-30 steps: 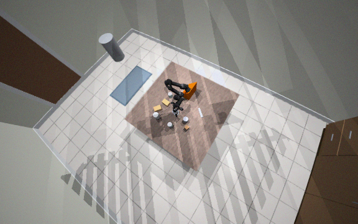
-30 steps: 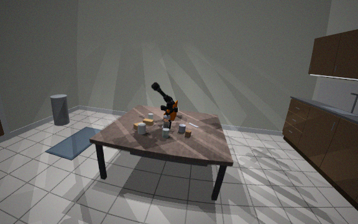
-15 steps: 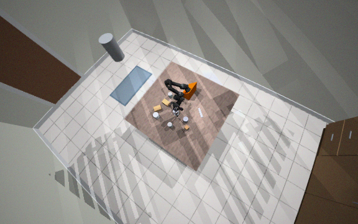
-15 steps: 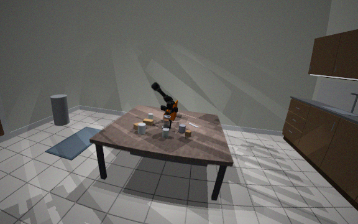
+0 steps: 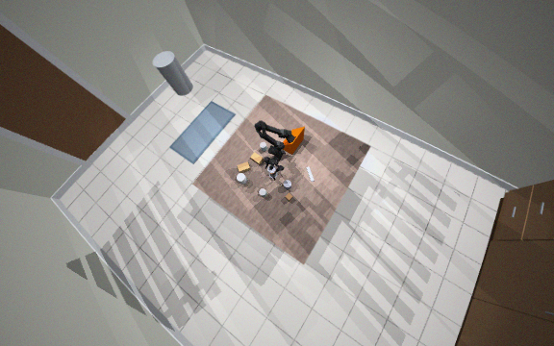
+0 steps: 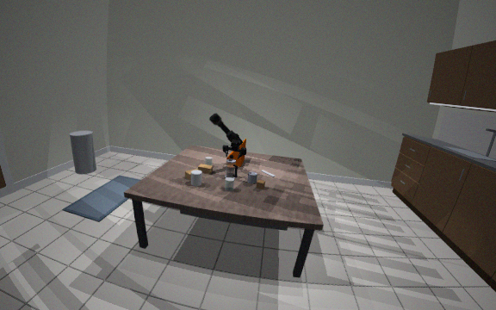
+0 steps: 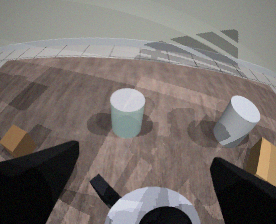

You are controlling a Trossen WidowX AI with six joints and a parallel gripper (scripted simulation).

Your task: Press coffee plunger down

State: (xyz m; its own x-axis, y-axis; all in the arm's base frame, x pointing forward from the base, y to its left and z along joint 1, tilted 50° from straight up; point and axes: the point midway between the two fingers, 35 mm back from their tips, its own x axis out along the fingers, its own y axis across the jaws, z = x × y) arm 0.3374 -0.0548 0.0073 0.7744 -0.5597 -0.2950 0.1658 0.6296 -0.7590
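Observation:
The coffee press (image 5: 272, 171) (image 6: 230, 169) stands upright on the table, under my gripper. In the wrist view its pale round lid (image 7: 131, 204) shows at the bottom edge, with the black plunger knob (image 7: 166, 217) over its middle, partly cut off by the frame. The black handle (image 7: 104, 190) points out to the left. My gripper (image 7: 147, 157) (image 6: 230, 155) is open, with its fingers wide apart on either side of the lid and knob, holding nothing. The gap between knob and lid cannot be judged from here.
A mint cup (image 7: 126, 120) (image 6: 229, 185) stands in front of the press, and a grey-white cylinder (image 7: 235, 125) (image 6: 196, 178) to one side near yellow blocks (image 7: 266, 161) (image 6: 205, 169). A grey mug (image 6: 252, 177), a brown block (image 7: 18, 141) (image 6: 261, 184) and a white bar (image 5: 310, 174) lie on the other side.

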